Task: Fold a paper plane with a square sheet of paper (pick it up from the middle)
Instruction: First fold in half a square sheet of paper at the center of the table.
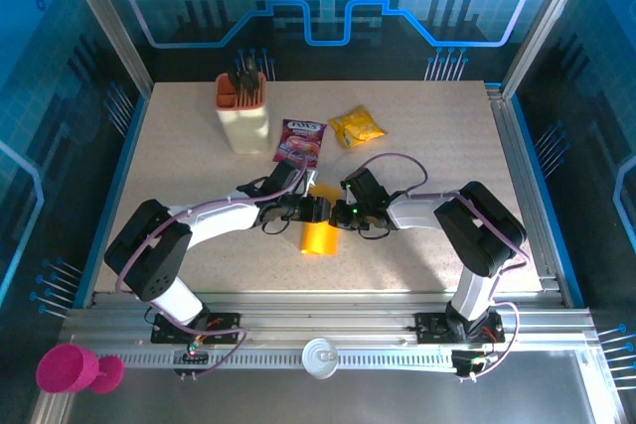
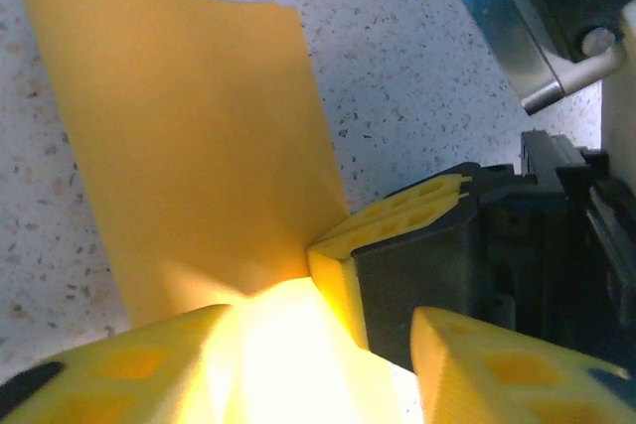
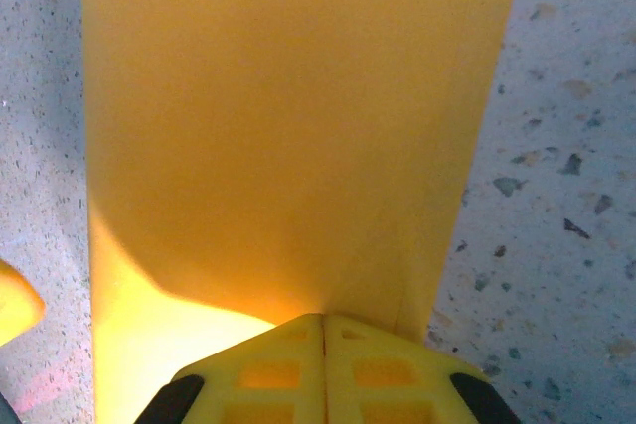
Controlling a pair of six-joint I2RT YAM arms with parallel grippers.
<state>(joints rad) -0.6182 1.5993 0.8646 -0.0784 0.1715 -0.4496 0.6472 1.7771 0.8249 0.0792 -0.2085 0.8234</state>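
Blue-lit glass walls enclose a pale speckled bench [image 1: 427,146], seen from above with two robot arms reaching in from its near edge. Their tips meet near the middle of the bench, over the square sheet of paper [image 1: 320,237]. The paper is plain orange-yellow and creased into a narrower strip. Its free end lies flat on the bench, pointing toward the near edge.

From the overhead view, the left hand [image 1: 314,211] and the right hand [image 1: 344,213] face each other, almost touching, near the middle of the strip's length.

In the right wrist view, the right hand [image 3: 323,323] has its two yellow fingers pressed tight together, pinching the edge of the sheet [image 3: 298,126], which spreads away from them across the speckled surface.

In the left wrist view, the left hand [image 2: 318,354] has its fingers [image 2: 129,369] standing apart. Between them are the paper [image 2: 199,146] and the pinched yellow tip of the right hand [image 2: 393,230].

Toward the back of the bench are a beige holder [image 1: 242,116], a purple packet [image 1: 301,140] and a crinkled yellow snack packet [image 1: 358,127], all well apart from the paper. A pink cup [image 1: 68,369] lies off the bench at the near left corner.
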